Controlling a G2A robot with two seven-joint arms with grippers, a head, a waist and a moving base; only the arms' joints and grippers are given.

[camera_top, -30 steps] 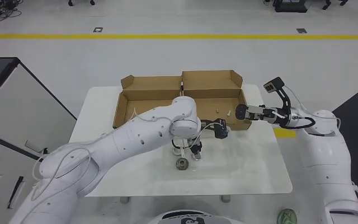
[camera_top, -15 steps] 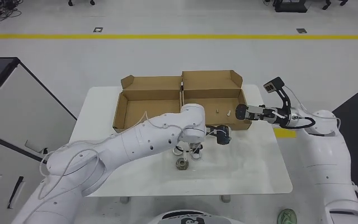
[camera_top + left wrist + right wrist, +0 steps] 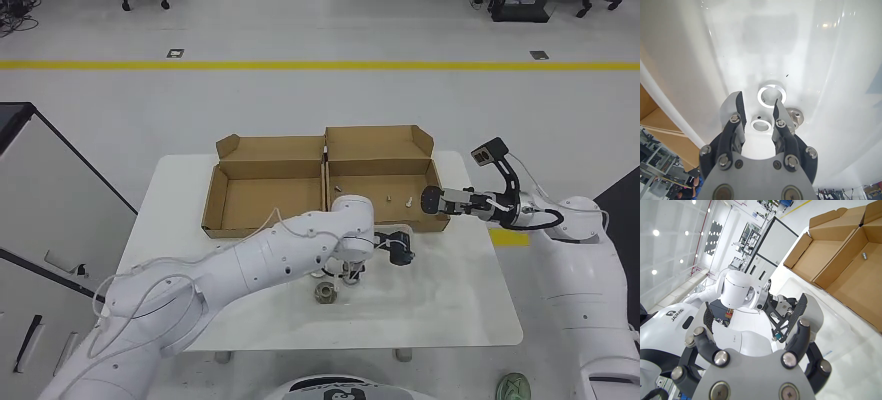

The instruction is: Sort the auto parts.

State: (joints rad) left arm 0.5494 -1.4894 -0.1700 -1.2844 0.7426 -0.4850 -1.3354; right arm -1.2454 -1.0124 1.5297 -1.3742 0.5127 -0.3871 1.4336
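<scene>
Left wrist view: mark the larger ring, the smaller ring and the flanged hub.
larger ring (image 3: 772, 87), left wrist view, top face of its rim.
smaller ring (image 3: 760, 130), left wrist view, top face of its rim.
flanged hub (image 3: 798, 113), left wrist view, flange face.

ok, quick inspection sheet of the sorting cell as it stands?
surface: white table, glossy, no spills seen.
job's things: larger ring, smaller ring and flanged hub close together on the table; bare box; second box holding small bolts.
clutter: nothing seen.
grippers: left gripper over the larger ring, jaws open; right gripper by the second box's end, jaws open, empty.
cables: thin white lead along the left arm.
surroundings: yellow floor line; grey cabinet beside the table.
</scene>
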